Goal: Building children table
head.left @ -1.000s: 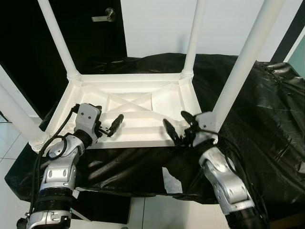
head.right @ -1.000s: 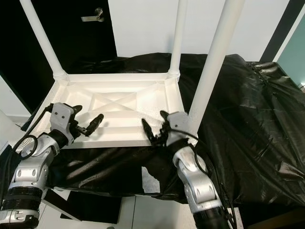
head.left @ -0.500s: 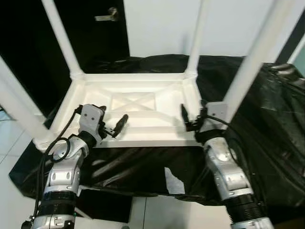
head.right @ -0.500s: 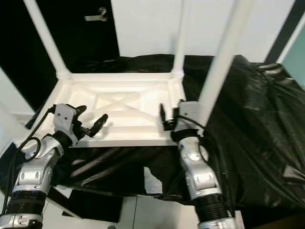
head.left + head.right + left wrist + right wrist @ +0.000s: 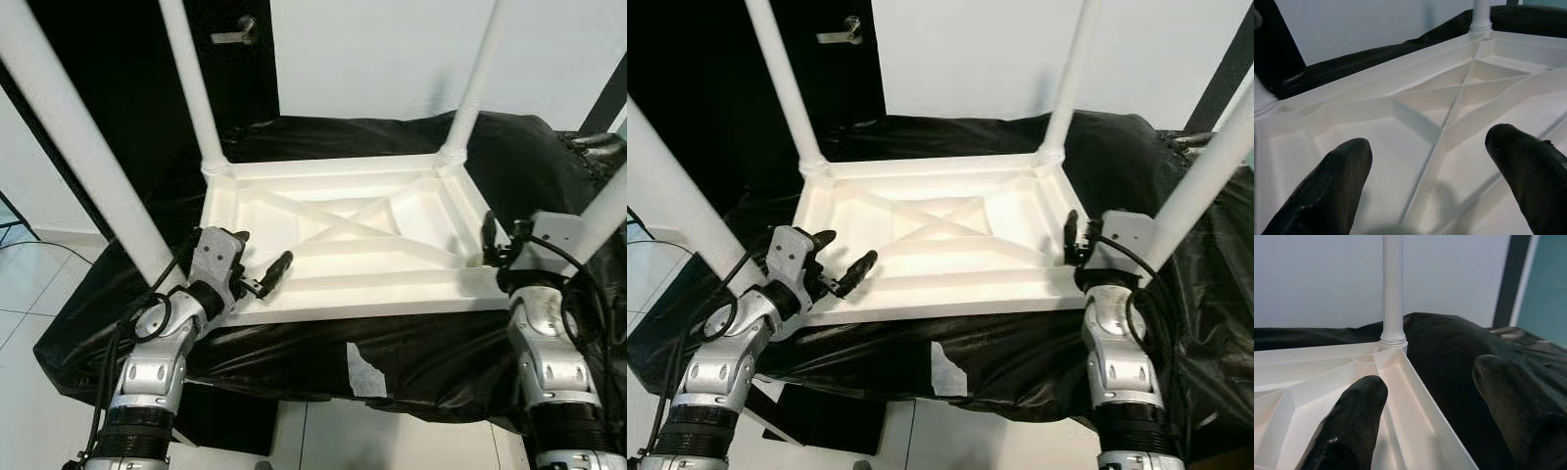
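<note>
The white children's table lies upside down on a black-covered surface, with its white legs pointing up: far left, far right, near left, near right. My left gripper is open over the ribbed underside at the near left corner, its fingers apart above the ribs. My right gripper is open at the near right corner beside the near right leg. Its fingers stand on either side of the table's right rim.
A black sheet drapes the support and hangs over its front edge, with a white patch showing in it. A dark door with a handle stands behind on the left, next to a white wall. Pale floor lies below on the left.
The view has shifted and the table now sits further right in the picture. My right gripper has turned near the near right corner and now straddles the right rim. The left gripper stays open.
</note>
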